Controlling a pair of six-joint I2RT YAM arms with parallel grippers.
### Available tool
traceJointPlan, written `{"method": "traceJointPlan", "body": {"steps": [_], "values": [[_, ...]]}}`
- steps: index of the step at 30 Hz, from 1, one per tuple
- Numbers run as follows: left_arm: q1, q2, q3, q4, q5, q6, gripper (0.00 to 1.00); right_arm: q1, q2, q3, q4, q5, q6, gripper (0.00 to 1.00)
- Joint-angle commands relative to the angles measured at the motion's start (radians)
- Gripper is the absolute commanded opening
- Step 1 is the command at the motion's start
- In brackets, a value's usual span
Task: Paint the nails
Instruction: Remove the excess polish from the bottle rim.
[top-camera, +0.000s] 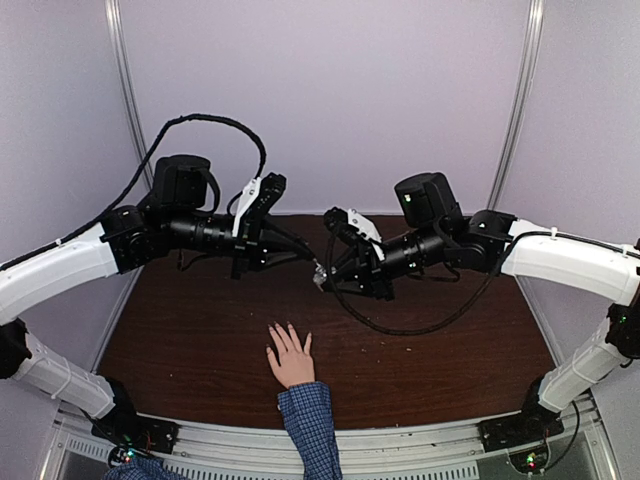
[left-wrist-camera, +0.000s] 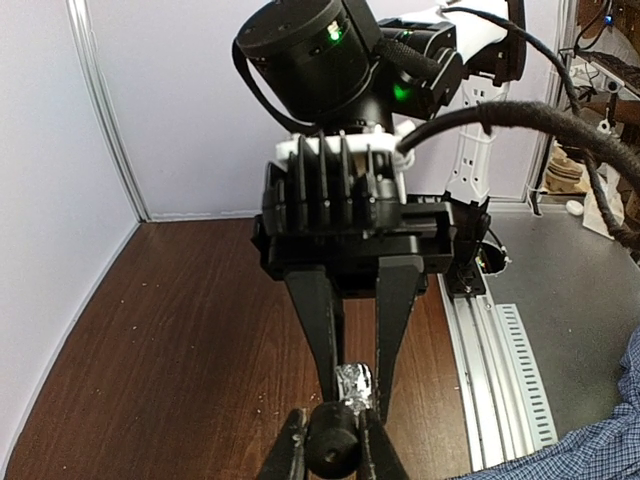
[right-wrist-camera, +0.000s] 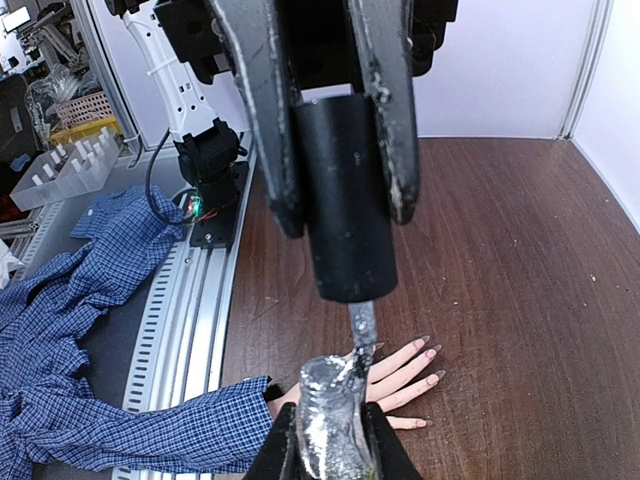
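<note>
Nails (right-wrist-camera: 437, 353) show in your right wrist and top external views, on a spread hand (right-wrist-camera: 392, 385) below the bottle (right-wrist-camera: 328, 410) your right gripper (right-wrist-camera: 330, 448) pinches, your left gripper (right-wrist-camera: 343, 205) clamping the cap (right-wrist-camera: 345, 255), brush (right-wrist-camera: 362, 325) seemingly dipped inside.

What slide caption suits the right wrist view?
Left gripper holds the black brush cap over the bottle in the right gripper, above a spread hand.

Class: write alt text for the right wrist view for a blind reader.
The left gripper, jaws shut on a black cap, holds its brush stem at a shiny bottle in the right gripper. Below, a hand with spread fingers and blue checked cuff lies flat on the brown table.
</note>
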Motion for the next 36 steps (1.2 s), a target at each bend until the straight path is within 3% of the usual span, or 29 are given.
{"method": "traceJointPlan", "body": {"steps": [1,36], "values": [[0.009,-0.034,-0.001,0.018,-0.006,0.006,0.0,0.004,-0.023,-0.008,0.022,0.017,0.007,0.0],[0.007,-0.016,0.004,-0.005,0.051,0.035,0.0,-0.015,-0.014,0.002,0.055,-0.046,0.042,0.0]]}}
